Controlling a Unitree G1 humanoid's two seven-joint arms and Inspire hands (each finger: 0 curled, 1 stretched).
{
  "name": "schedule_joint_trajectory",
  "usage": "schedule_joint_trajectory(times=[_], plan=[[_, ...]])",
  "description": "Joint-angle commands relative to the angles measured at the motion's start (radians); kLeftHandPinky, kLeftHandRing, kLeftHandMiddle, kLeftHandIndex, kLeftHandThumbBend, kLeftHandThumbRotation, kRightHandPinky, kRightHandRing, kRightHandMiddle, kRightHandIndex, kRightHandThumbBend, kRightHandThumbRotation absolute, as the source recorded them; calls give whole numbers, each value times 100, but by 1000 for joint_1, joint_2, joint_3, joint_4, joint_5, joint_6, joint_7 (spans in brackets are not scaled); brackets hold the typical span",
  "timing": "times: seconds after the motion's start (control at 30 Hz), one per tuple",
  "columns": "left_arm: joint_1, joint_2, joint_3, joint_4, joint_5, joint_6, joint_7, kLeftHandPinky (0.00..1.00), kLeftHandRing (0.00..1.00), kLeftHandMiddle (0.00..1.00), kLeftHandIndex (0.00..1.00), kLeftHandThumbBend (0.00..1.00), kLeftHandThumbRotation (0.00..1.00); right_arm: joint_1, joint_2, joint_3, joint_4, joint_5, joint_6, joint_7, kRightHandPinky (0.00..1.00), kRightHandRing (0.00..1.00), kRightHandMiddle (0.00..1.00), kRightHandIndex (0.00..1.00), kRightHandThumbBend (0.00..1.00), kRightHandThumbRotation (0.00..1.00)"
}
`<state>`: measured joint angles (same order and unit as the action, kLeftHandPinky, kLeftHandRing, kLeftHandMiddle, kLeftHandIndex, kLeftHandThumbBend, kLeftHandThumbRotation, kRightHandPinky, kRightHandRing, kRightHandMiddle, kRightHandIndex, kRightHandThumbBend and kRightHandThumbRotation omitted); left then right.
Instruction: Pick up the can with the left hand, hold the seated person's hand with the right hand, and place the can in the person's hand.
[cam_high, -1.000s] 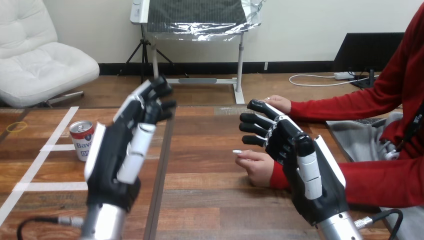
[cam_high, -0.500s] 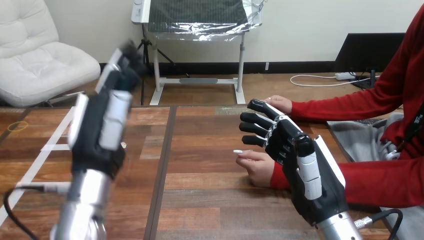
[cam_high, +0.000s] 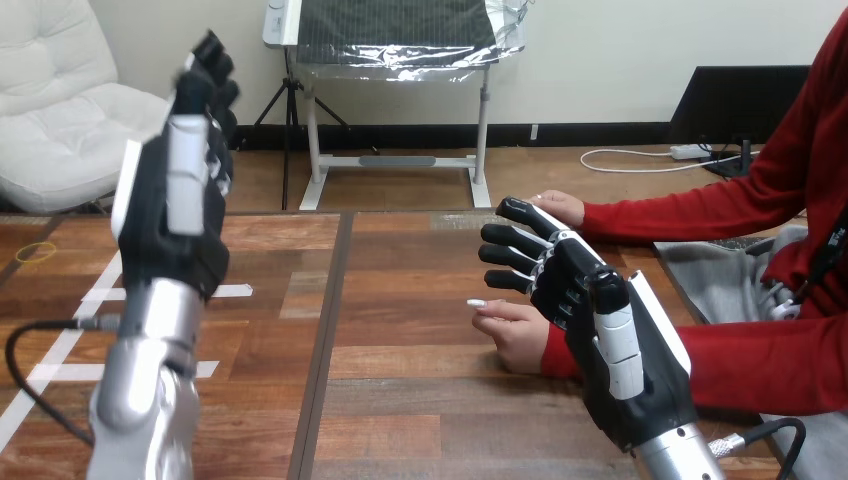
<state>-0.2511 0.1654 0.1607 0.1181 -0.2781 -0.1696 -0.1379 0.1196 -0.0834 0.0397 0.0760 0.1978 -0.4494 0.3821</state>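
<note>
Left hand: the robot's black-and-white left hand (cam_high: 168, 215) is raised high over the left side of the brown plank wooden table (cam_high: 410, 400), fingers straight and pointing up, nothing in its grasp.
Right hand: the robot's right hand (cam_high: 612, 352) hovers at the table's right, its fingers (cam_high: 512, 252) spread and lightly bent, closed on nothing.
Person's nearer hand: the red-sleeved person's nearer hand (cam_high: 512, 330) rests loosely curled on the table, just below the right hand's fingers; contact between them cannot be judged.
Person's farther hand: the person's farther hand (cam_high: 560, 206) lies flat on the wood beyond the right hand's fingertips.
Floor markings: white tape strips (cam_high: 60, 350) cross the table's left part, beside the silver left forearm (cam_high: 140, 390).
</note>
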Motion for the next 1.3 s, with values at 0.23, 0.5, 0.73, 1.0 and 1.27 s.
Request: schedule_joint_trajectory(times=[0.23, 0.5, 0.73, 1.0, 1.27], plan=[[-258, 59, 68, 249, -40, 32, -58, 100, 100, 100, 98, 65, 99, -51, 7, -13, -40, 12, -8, -14, 77, 81, 82, 86, 89, 100], [-350, 87, 96, 395, -44, 48, -83, 100, 100, 100, 100, 65, 100, -51, 4, -13, -37, 13, -16, -9, 78, 81, 82, 86, 87, 100], [-470, 142, 98, 637, 16, 9, -77, 100, 100, 100, 100, 65, 100, -53, 3, -16, -35, 19, -18, -6, 78, 81, 82, 86, 86, 100], [-558, 181, 88, 830, 85, -30, -36, 100, 100, 100, 100, 60, 100, -55, 3, -20, -33, 16, -20, -10, 78, 81, 82, 86, 86, 100], [-619, 210, 80, 976, 137, -54, -4, 100, 100, 100, 100, 57, 100, -57, 0, -20, -34, 24, -12, -2, 77, 81, 82, 86, 88, 100]])
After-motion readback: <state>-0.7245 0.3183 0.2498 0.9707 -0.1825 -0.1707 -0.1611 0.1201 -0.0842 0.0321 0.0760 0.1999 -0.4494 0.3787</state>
